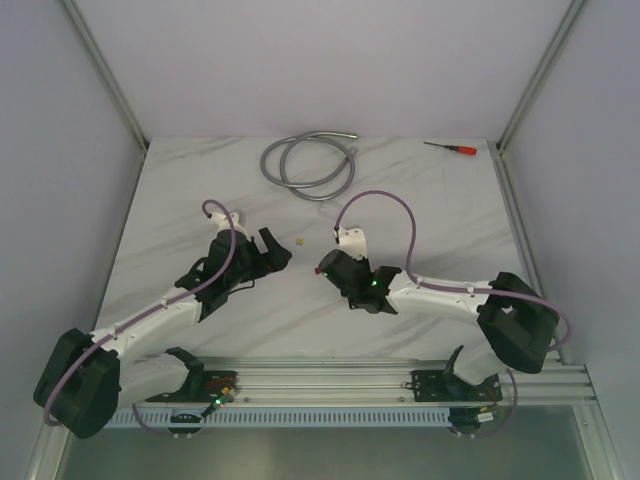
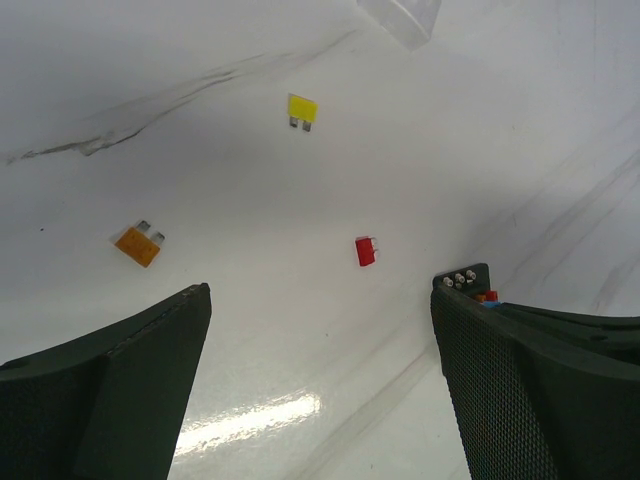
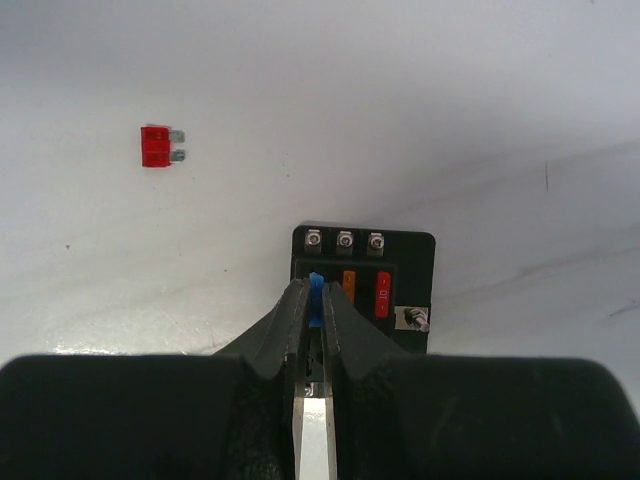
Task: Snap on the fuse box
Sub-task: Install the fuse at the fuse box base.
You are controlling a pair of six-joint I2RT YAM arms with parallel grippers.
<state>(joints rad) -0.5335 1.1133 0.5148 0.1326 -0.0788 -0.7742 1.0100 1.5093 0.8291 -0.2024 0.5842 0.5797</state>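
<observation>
Pinching a blue fuse (image 3: 316,298) between nearly closed fingers, the right gripper (image 3: 310,292) is at the first slot of the fuse box (image 3: 405,255), which lies flat on the white marbled table (image 1: 190,190) directly under those fingertips. In the slots next to the blue one sit an orange fuse (image 3: 349,283) and a red fuse (image 3: 382,293), and three screw heads line the box's far edge. A loose red fuse (image 3: 158,146) lies on the table apart from the fuse box, off toward the left gripper (image 2: 320,298). That gripper is spread wide with nothing between its fingers, and it hangs just beside the fuse box, whose screw corner shows behind one mesh-faced finger in the left wrist view. Farther from the fuse box on that side lie a loose orange fuse (image 2: 138,244) and a yellow fuse (image 2: 302,109). Beyond them is a clear plastic cover (image 2: 402,16), cut off by the top of the view. Well beyond the fuse box, near the table's far edge, rest a coiled grey hose (image 1: 310,165) and a red-handled screwdriver (image 1: 452,148).
</observation>
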